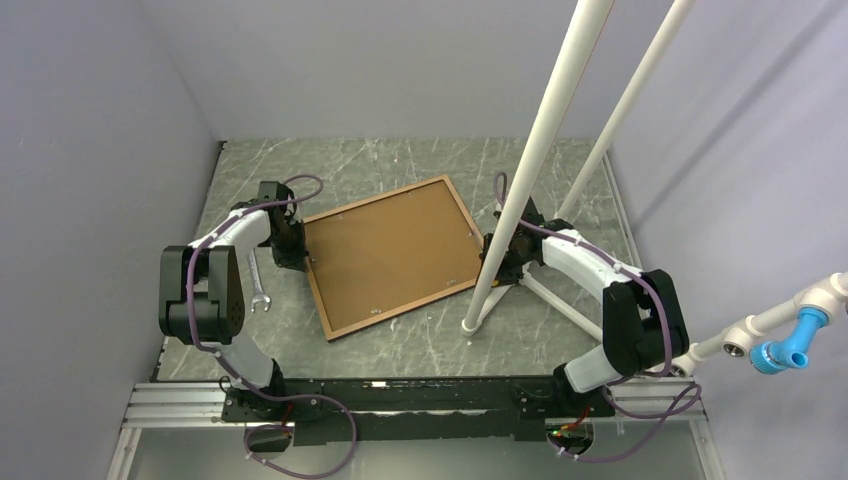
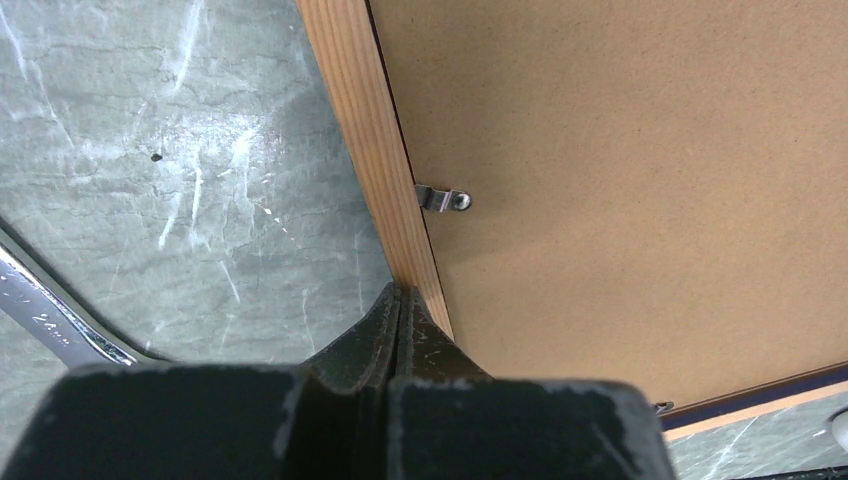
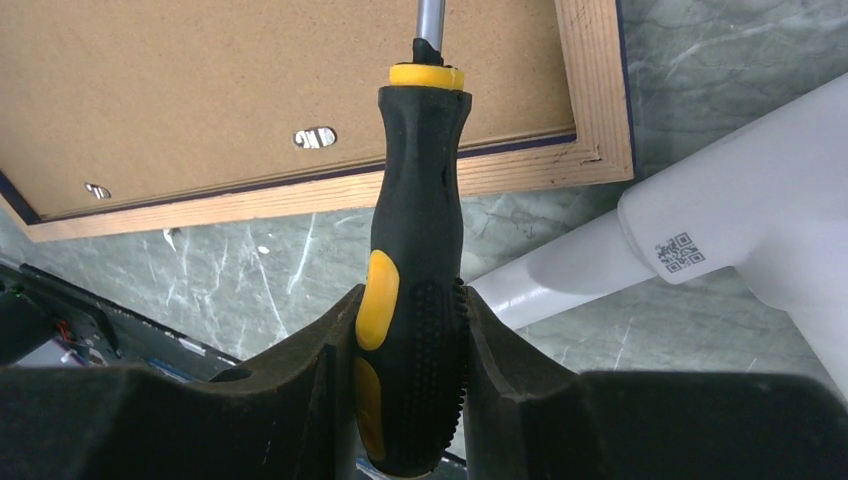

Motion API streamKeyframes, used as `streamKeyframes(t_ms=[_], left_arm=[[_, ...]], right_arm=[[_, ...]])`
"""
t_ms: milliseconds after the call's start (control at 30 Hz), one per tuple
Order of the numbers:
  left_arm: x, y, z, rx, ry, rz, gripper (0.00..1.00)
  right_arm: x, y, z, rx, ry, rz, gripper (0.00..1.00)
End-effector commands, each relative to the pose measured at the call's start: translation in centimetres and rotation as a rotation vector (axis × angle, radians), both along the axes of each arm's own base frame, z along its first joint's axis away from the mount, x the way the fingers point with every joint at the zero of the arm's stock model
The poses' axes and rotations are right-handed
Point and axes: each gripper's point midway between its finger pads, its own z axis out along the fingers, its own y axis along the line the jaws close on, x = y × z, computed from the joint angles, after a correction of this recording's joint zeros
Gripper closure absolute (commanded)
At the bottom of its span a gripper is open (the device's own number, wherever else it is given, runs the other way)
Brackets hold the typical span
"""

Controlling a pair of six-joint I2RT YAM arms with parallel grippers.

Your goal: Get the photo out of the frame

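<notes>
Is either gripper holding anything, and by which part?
The right gripper clamps a screwdriver by its black-and-yellow handle. The left gripper is shut on nothing, at the wooden rim of the frame.

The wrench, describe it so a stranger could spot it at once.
Start at the frame lying brown back up mid-table. Just off its left edge, beside the left arm, lies the wrench: the only shiny metal tool lying loose.

Both arms (image 1: pixel 235 236) wear white shells, black joints and looping purple cables (image 1: pixel 306 179).

table (image 1: pixel 400 170): grey marble | frame (image 1: pixel 390 255): back up | wrench (image 1: pixel 257 284): left of frame | white pole (image 1: pixel 472 318): right of frame
</notes>
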Motion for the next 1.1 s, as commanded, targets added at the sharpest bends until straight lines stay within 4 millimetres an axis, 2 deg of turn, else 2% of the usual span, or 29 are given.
streamKeyframes(t_ms=[0, 267, 500, 1067], left_arm=[[0.3, 0.0, 0.1, 0.012, -0.002, -0.007, 1.00], [0.3, 0.1, 0.1, 0.021, 0.000, -0.004, 1.00], [0.2, 0.2, 0.0, 0.025, 0.007, -0.002, 1.00], [0.2, 0.2, -0.2, 0.024, 0.010, -0.007, 1.00]], right_arm=[[-0.7, 0.2, 0.9, 0.034, -0.016, 0.016, 1.00], [-0.9, 0.5, 1.5, 0.057, -0.032, 0.030, 1.00], [-0.3, -1.2, 0.3, -0.055, -0.021, -0.029, 1.00], [1.4, 1.8, 0.5, 0.049, -0.075, 0.107, 1.00]])
